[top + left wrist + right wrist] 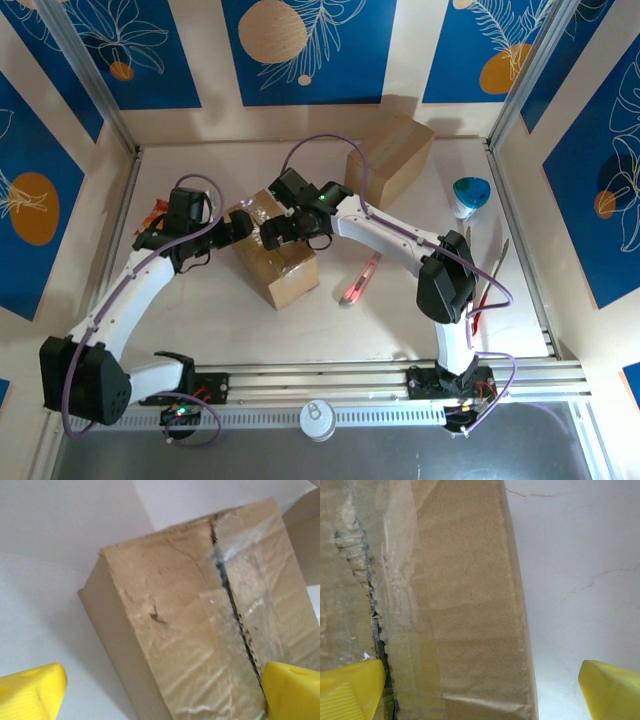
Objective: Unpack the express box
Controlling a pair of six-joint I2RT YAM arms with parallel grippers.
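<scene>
Both arms are hovering over the taped box (288, 275) mid-worktop (300, 335). The left gripper (238, 226) is sitting at its left end, the right gripper (275, 230) over its top. A second box (392, 155) is lying behind, a red cutter (360, 280) just right.

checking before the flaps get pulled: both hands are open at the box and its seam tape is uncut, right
Wrong on the tape: the left wrist view shows it slit along the seam of the box. The left hand and right hand are open at it.
</scene>
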